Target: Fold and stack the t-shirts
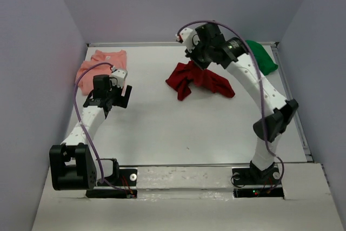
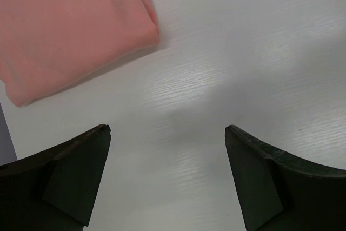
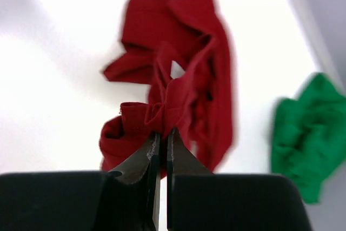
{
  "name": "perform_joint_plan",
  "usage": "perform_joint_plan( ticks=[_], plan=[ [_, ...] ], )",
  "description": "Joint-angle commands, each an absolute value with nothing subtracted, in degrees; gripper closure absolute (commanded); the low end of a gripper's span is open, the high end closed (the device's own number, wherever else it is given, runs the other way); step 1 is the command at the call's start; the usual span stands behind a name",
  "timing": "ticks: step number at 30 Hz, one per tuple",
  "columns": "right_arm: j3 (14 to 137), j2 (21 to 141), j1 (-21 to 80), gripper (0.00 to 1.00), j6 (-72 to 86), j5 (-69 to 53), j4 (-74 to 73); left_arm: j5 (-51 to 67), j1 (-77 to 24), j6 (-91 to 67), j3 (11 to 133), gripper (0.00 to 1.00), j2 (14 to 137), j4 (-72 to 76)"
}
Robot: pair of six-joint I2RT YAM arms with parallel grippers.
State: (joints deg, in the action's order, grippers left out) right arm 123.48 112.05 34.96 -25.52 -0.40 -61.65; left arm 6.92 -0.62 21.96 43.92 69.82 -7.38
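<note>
The dark red t-shirt point(image 1: 197, 82) point(image 3: 178, 63) lies crumpled at the back middle of the table. My right gripper point(image 1: 193, 62) point(image 3: 161, 132) is shut on a bunched fold of it, and the rest of the cloth hangs and trails below. The salmon pink t-shirt point(image 1: 100, 63) point(image 2: 70, 25) lies folded flat at the back left. My left gripper point(image 1: 121, 97) point(image 2: 167, 131) hovers just to its right, open, with only bare table between its fingers. The bright green t-shirt point(image 1: 262, 58) point(image 3: 308, 133) sits crumpled at the back right, partly behind the right arm.
Grey walls close in the white table point(image 1: 178, 128) on the left, back and right. A metal rail point(image 1: 301, 128) runs along the table's right edge. Both arm bases stand at the near edge.
</note>
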Motion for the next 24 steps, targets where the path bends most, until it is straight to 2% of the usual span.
perform_joint_plan(
  ticks=[1, 2, 5, 14, 17, 22, 24],
  plan=[
    [119.13, 101.53, 33.67, 1.0, -25.84, 12.01, -54.97, 7.91, -0.44, 21.45, 46.05, 0.01, 70.05, -7.12],
    [117.26, 100.38, 32.97, 1.0, -26.01, 18.13, -52.67, 8.08, -0.44, 21.45, 46.23, 0.01, 70.14, -7.21],
    [111.12, 96.6, 29.19, 1.0, -26.98, 24.58, -45.37, 8.52, -0.44, 21.53, 46.75, 0.01, 70.66, -7.38],
    [91.51, 91.76, 21.9, 1.0, -30.4, 38.39, -31.66, 9.49, -3.07, 23.63, 49.21, 0.02, 71.98, -9.57],
    [86.32, 91.5, 19.52, 1.0, -30.85, 39.55, -29.45, 11.16, -5.44, 24.69, 51.15, 0.02, 74.0, -10.72],
    [82.18, 91.93, 16.88, 1.0, -30.5, 39.11, -26.98, 17.02, -12.3, 27.77, 57.47, 0.14, 80.31, -14.14],
    [81.39, 92.11, 16.26, 1.0, -30.24, 38.67, -26.98, 20.63, -13.79, 28.12, 60.71, 0.14, 83.3, -14.94]
  ],
)
